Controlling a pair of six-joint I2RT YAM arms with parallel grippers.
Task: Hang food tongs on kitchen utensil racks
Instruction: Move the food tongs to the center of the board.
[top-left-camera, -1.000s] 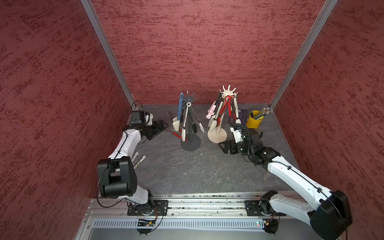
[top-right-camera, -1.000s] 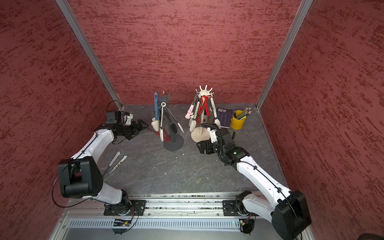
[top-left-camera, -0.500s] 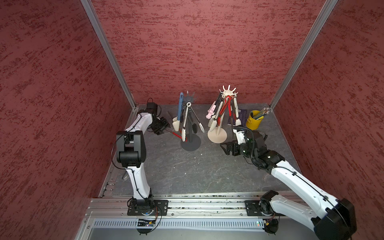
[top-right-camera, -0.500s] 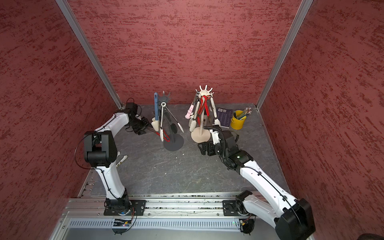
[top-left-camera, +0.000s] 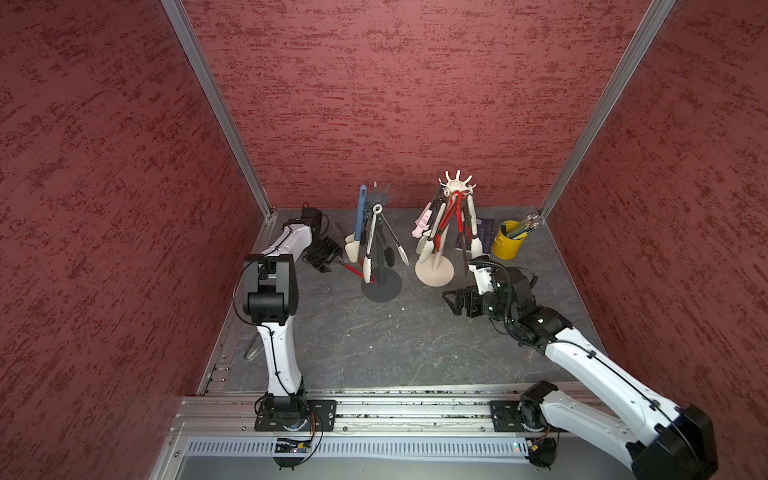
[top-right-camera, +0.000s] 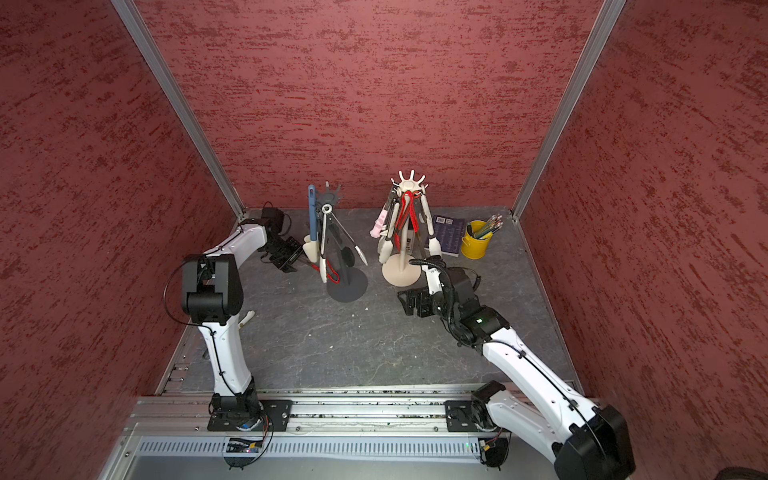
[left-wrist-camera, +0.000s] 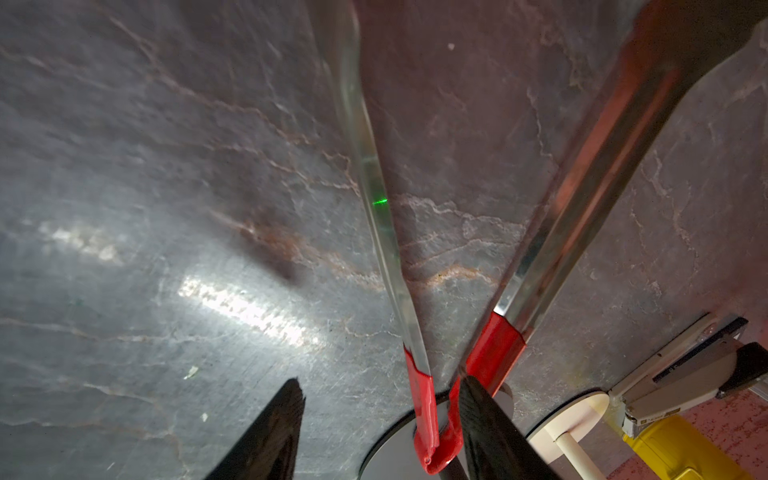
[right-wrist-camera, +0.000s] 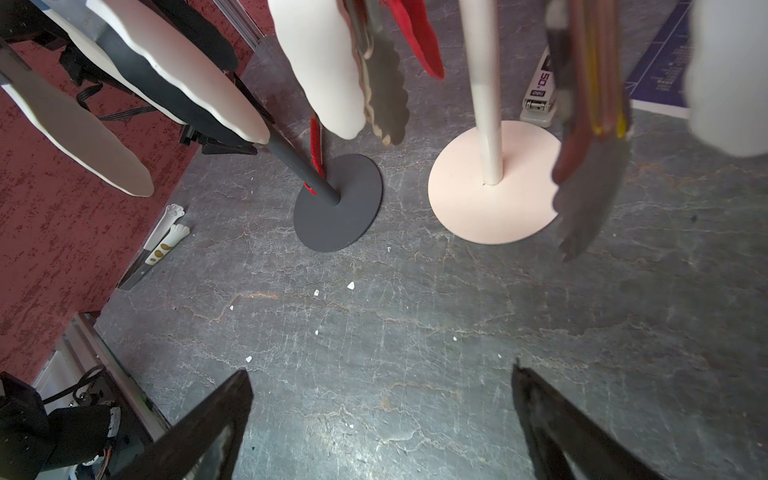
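Observation:
Red-tipped food tongs (top-left-camera: 353, 270) lie on the table, their red end (left-wrist-camera: 432, 415) against the base of the dark grey utensil rack (top-left-camera: 381, 286). My left gripper (top-left-camera: 324, 257) is low over them and open. In the left wrist view the red end sits between the left gripper's (left-wrist-camera: 382, 382) fingers, beside one finger and well clear of the other. The dark rack carries three tongs, one blue-handled (top-left-camera: 359, 216). The cream rack (top-left-camera: 434, 272) carries several. My right gripper (top-left-camera: 455, 301) stands open and empty in front of the cream base (right-wrist-camera: 494, 187).
Cat-paw tongs (right-wrist-camera: 162, 245) lie by the left wall, partly hidden behind my left arm in a top view (top-right-camera: 247, 318). A yellow cup of pencils (top-left-camera: 509, 243), a purple book (top-right-camera: 451, 232) and a stapler (right-wrist-camera: 538, 95) sit at the back right.
My left gripper has turned and come down to the red tongs, and its jaws have narrowed. The right gripper has drawn back slightly from the cream base.

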